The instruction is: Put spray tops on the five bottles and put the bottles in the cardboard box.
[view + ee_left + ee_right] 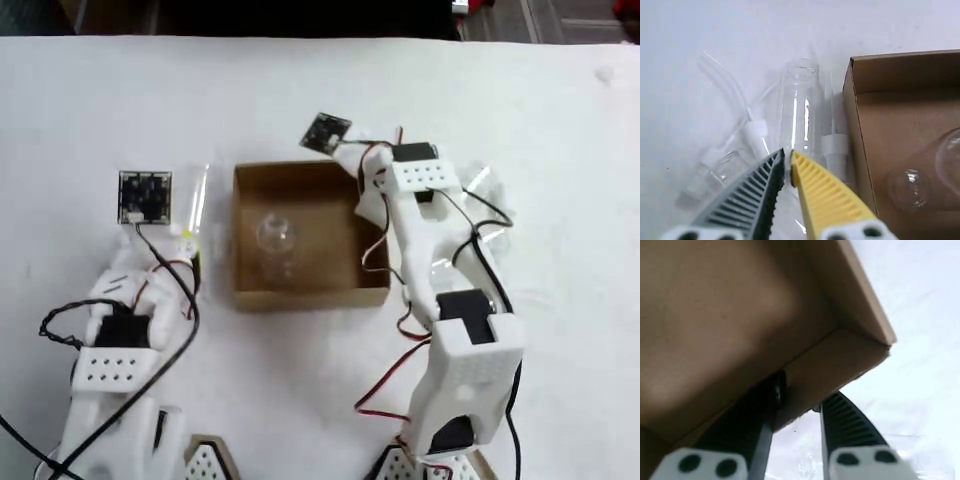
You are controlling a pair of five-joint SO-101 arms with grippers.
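The cardboard box (310, 290) sits mid-table with one clear bottle (275, 235) lying inside; the same bottle (925, 180) appears in the left wrist view. Left of the box lies an open-necked clear bottle (800, 110) between two white spray tops (756, 132) (835, 147) with thin tubes. My left gripper (787, 155) is shut, its grey and yellow tips meeting just over that bottle, holding nothing. My right gripper (805, 390) stands open astride the box's right wall (840, 365), one finger inside and one outside; from above it (368, 205) sits at that wall.
More clear plastic pieces (485, 195) lie on the white table right of the right arm. Another small clear piece (710, 175) rests beside the left gripper. Red and black cables (385, 385) trail off both arms near the front edge.
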